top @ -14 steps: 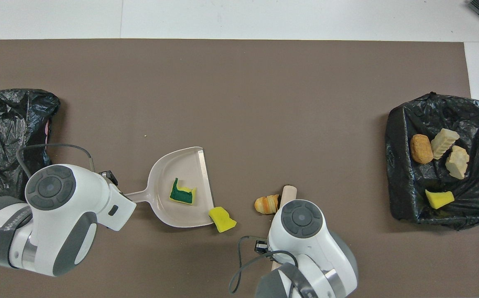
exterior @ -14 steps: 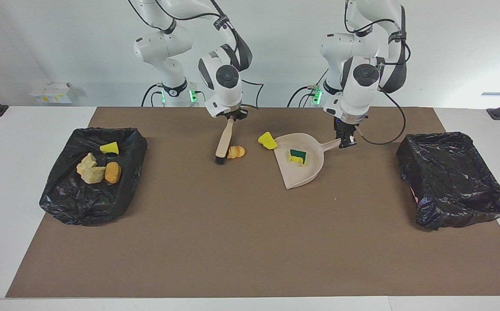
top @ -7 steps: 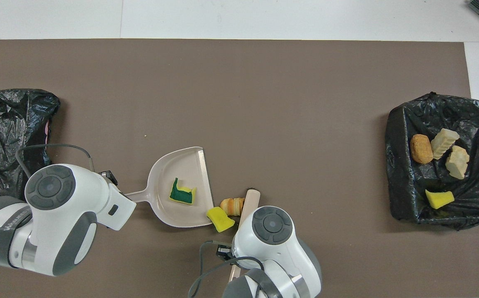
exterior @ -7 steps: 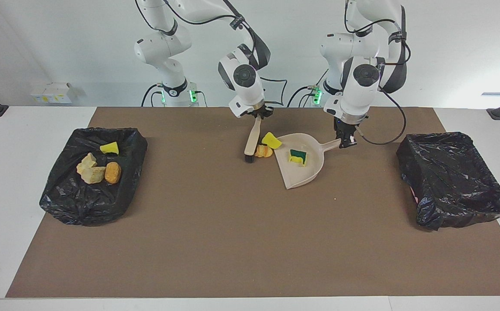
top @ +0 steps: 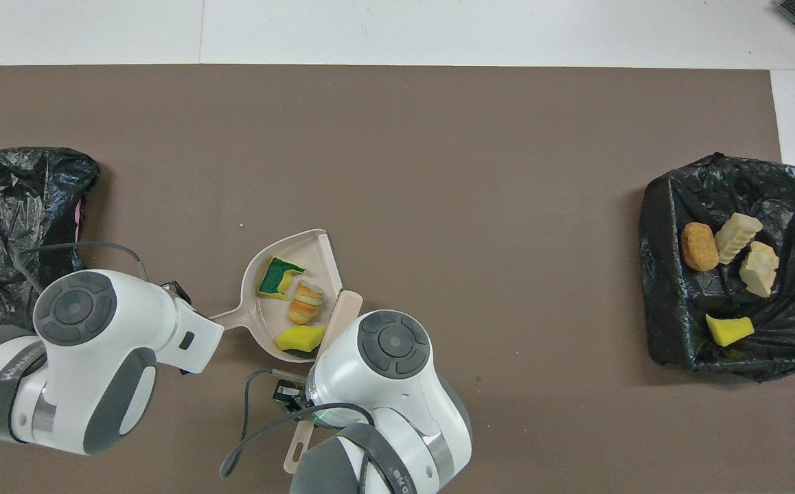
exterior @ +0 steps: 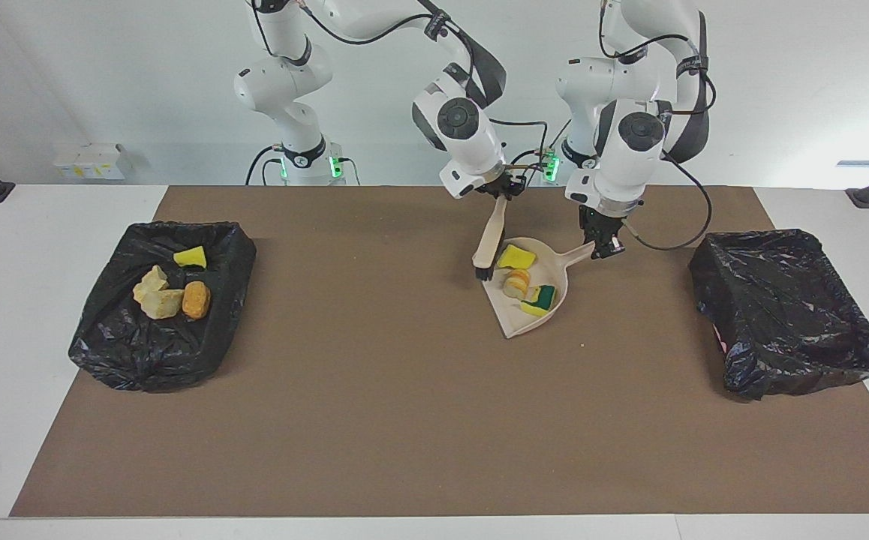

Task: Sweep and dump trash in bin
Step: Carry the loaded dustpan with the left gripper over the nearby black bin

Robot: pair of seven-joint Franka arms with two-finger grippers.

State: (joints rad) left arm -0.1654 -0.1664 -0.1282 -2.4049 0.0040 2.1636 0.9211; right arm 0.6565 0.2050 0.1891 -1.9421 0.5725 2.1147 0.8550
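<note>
The right gripper (exterior: 504, 192) is pinching the brush (exterior: 490, 241), and the left gripper (exterior: 604, 241) is clamping the dustpan (exterior: 559, 266) handle. The pan's tilting, so the two sponge chunks (exterior: 518, 280) and the bread roll are probably sliding toward the open lip and spilling mid-table.

Brush (top: 340, 314) handle mostly hidden under the right arm overhead

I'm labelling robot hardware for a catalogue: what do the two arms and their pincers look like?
Both arms are glossy white with rounded joint housings, dark grey round caps and grey bands. Black cables loop along each. Green lights glow at both bases. The left pincer and right pincer are small and black.
</note>
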